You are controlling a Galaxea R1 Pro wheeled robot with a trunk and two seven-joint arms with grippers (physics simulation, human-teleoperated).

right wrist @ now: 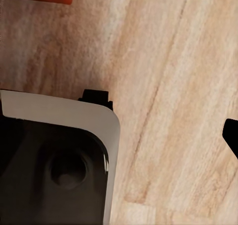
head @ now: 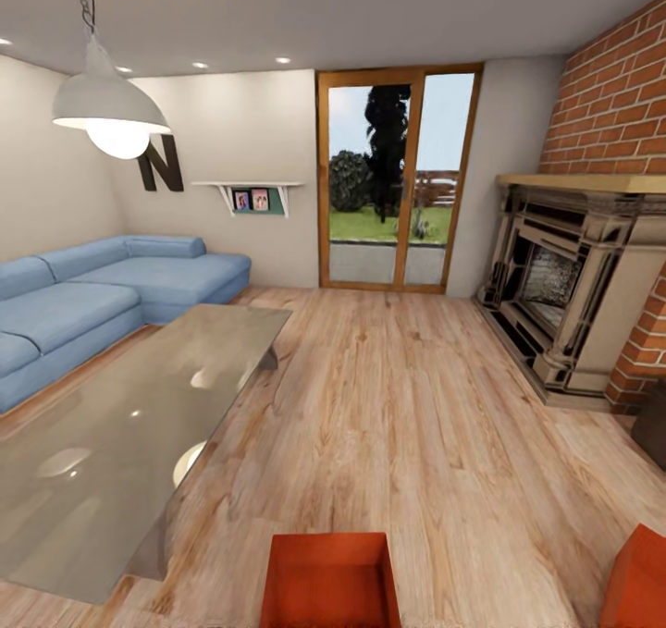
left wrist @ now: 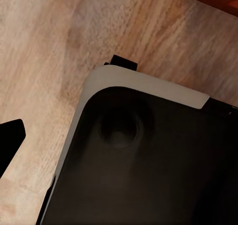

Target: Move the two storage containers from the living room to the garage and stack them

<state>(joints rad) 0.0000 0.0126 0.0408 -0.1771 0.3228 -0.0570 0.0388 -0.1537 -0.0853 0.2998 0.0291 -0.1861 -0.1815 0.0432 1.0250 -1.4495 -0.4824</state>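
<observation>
On wood floor (head: 416,406), two storage containers (head: 330,580)

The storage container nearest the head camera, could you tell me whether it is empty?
Apparently empty: the storage container shows only bare orange-red inner walls, though the frame cuts off its near part.

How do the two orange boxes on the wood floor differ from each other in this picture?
The middle container lies straight ahead at the bottom of the head view, just right of the glass coffee table; the right-hand container sits at the bottom right corner, far from the table. The middle container shows its open top and inner walls, while the right-hand container is cut off by the frame, showing one tilted-looking corner. Both are plain orange-red and rest on the light wood floor.
</observation>
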